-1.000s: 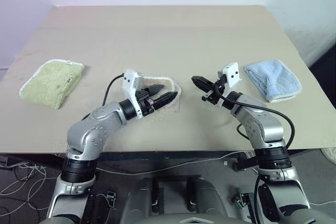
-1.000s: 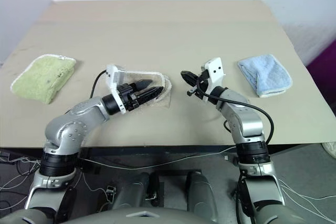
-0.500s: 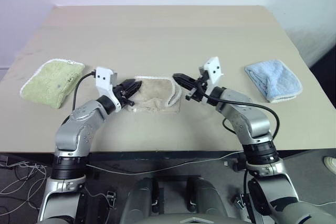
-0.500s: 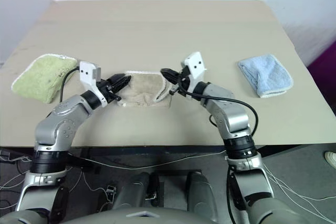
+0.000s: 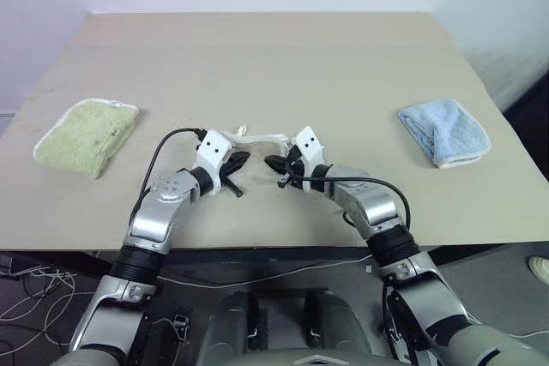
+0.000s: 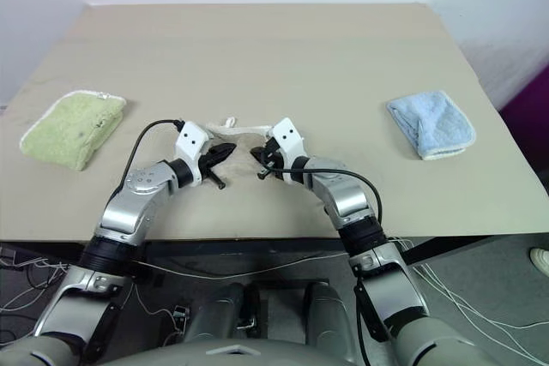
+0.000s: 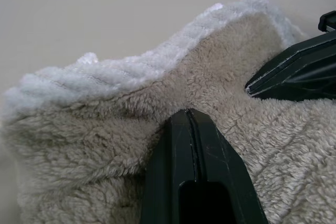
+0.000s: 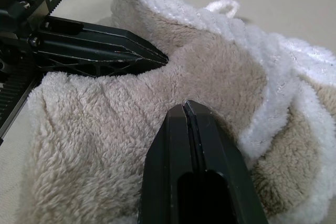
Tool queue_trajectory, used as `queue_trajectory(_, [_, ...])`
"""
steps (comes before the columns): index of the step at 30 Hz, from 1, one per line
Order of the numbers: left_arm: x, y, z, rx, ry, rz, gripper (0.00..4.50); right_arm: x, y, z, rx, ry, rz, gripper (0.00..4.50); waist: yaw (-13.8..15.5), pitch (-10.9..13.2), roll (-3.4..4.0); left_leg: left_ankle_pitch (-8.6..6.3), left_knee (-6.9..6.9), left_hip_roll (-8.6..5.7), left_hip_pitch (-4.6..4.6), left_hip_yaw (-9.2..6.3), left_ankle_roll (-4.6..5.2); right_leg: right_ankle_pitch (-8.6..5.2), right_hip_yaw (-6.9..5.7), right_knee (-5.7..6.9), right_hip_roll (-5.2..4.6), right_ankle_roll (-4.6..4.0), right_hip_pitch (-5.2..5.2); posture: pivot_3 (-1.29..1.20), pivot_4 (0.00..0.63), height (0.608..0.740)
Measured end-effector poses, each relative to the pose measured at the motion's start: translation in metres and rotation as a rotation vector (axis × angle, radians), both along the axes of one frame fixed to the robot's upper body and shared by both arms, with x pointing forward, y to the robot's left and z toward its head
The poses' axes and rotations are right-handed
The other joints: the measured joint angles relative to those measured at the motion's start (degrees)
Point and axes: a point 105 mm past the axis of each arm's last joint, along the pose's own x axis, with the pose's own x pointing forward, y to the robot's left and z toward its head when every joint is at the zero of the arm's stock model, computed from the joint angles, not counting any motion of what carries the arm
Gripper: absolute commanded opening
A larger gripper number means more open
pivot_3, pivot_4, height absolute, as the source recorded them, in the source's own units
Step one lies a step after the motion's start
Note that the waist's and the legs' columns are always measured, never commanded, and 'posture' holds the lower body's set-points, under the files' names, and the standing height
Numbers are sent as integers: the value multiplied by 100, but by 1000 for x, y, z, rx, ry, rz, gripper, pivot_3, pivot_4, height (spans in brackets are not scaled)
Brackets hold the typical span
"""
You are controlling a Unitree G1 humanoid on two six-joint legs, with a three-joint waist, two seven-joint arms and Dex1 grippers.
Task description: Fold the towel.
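facing inward, left hand (image 5: 241,160), right hand (image 5: 270,163), fingers closed, on towel (image 7: 105,119)

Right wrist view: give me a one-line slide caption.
Right pincer shut and pressed into the bunched beige towel, left pincer meeting it from the opposite side.

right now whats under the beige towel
Only the tan table shows around the beige towel, which lies bunched between the shut left hand and shut right hand. Anything beneath it is covered by the cloth.
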Motion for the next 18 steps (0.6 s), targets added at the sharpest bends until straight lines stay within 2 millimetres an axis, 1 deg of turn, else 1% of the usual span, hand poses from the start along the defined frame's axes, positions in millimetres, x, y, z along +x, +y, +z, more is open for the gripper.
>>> queue_trajectory(2, [-2, 3, 3, -80, 9, 16, 26, -3, -4, 3, 23, -9, 1, 0, 1, 1, -1, 2, 0, -1, -3, 0, -3, 0, 1, 1, -6, 0, -2, 0, 150, 740])
queue_trajectory(3, [-2, 5, 6, -111, 9, 24, 8, -5, -7, 6, 37, -14, 1, 176, 2, 3, -2, 3, 0, -1, -8, -1, -3, 0, 0, 1, -8, 0, -6, 0, 150, 740])
queue_trajectory(5, [-1, 17, 20, -172, -18, 55, 0, -10, -18, 19, 84, -16, 9, 574, 5, 5, -2, 3, 1, -1, -11, -2, -3, 1, 0, 2, -11, 1, -8, 0, 150, 740])
queue_trajectory(7, [0, 32, 32, -163, -58, 90, 0, -13, -30, 33, 132, 3, 10, 1153, -1, 6, -2, 1, 0, -1, -11, -3, 0, 1, 0, 2, -13, 0, -9, 0, 150, 740])
queue_trajectory(10, [-1, 69, 43, -63, -109, 175, 0, -17, -50, 48, 217, 82, -16, 2185, -18, 5, -1, -15, -2, 2, -10, -5, 25, 0, -1, 2, -13, -1, -11, 0, 150, 740])
queue_trajectory(11, [-2, 77, 42, -39, -113, 193, 0, -17, -55, 49, 239, 111, -31, 2561, -12, 5, -1, -16, -2, 1, -10, -5, 26, 0, -1, 1, -14, -1, -11, 0, 150, 740])
queue_trajectory(12, [-3, 80, 40, -19, -112, 198, 0, -17, -58, 48, 259, 144, -43, 2897, -8, 5, -1, -17, -3, 1, -10, -5, 27, 0, -1, 1, -15, -2, -11, 0, 150, 740])
queue_trajectory(16, [-12, 95, 25, 90, -90, 186, 0, -15, -61, 36, 379, 381, -103, 4266, 6, 6, 1, -25, -3, 0, -22, -5, 15, 3, 0, 2, -22, -6, -26, 0, 150, 740])
queue_trajectory(17, [-13, 97, 23, 102, -88, 187, 0, -15, -61, 34, 395, 418, -107, 4477, 11, 6, 1, -27, -3, -1, -32, -6, 11, 5, 0, 1, -24, -10, -36, 0, 150, 740])
queue_trajectory(18, [-14, 99, 22, 110, -84, 187, 0, -17, -60, 34, 413, 453, -100, 4477, 8, 6, 1, -26, -3, -1, -44, -6, 10, 8, 1, 2, -26, -13, -49, 0, 150, 740])
